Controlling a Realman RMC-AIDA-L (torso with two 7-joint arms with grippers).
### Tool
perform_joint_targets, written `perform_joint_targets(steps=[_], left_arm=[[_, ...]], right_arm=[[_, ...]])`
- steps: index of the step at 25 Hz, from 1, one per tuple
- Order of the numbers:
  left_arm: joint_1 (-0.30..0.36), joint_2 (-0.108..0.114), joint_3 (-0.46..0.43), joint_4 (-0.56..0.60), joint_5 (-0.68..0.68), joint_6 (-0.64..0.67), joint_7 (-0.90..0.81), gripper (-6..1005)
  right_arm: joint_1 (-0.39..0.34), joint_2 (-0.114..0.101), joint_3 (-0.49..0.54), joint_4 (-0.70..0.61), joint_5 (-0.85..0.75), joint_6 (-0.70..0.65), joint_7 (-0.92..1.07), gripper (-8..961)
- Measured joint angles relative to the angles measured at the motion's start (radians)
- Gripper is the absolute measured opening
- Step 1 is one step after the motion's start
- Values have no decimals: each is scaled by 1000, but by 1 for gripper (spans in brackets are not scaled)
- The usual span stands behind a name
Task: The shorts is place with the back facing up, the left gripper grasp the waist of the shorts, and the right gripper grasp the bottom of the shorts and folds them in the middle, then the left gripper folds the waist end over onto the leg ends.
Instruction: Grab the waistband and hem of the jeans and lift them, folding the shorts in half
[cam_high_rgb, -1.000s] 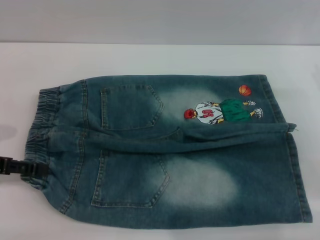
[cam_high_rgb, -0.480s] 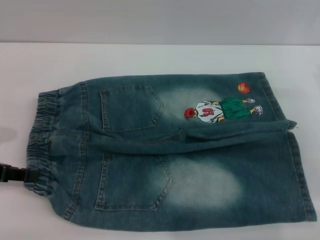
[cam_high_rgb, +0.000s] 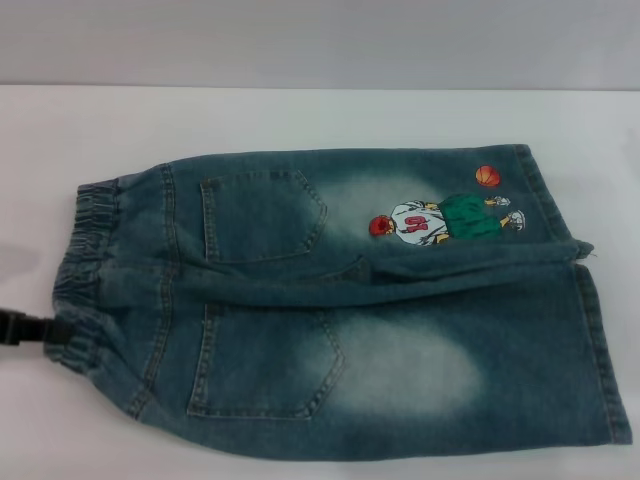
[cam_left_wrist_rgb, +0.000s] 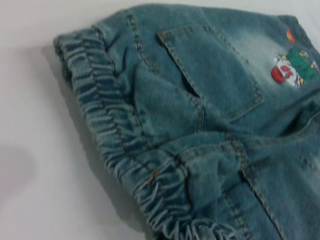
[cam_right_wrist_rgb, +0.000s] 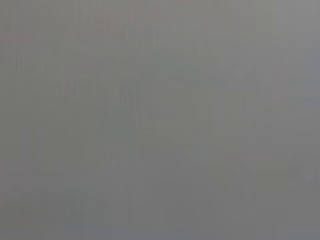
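The blue denim shorts (cam_high_rgb: 350, 310) lie flat on the white table (cam_high_rgb: 300, 120), back up, with both patch pockets showing. The puckered waist end (cam_high_rgb: 85, 250) points left and the bottom hems (cam_high_rgb: 600, 360) point right. A cartoon basketball player print (cam_high_rgb: 440, 220) is on the far leg. My left gripper (cam_high_rgb: 45, 331) comes in from the left edge and holds the near corner of the waistband. In the left wrist view the waistband (cam_left_wrist_rgb: 115, 130) is bunched and slightly raised near the camera. The right gripper is out of view, and the right wrist view is plain grey.
A grey wall runs behind the table's far edge (cam_high_rgb: 320, 88). Bare white table lies left of the waist and beyond the far leg. The near leg reaches almost to the bottom edge of the head view.
The left gripper dipped toward me, then came back up to about where it was. The near waistband corner followed it both ways, and the near leg shifted slightly.
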Motion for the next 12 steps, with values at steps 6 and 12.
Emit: perform_joint_targets(steps=[6, 12], left_arm=[[-33, -1, -55, 1, -3, -25, 3, 46], [-70, -1, -93, 1, -5, -84, 6, 43]], right_arm=[[-1, -10, -97, -194, -284, 117, 414, 805], [14, -23, -168, -443, -667, 11, 846, 806]])
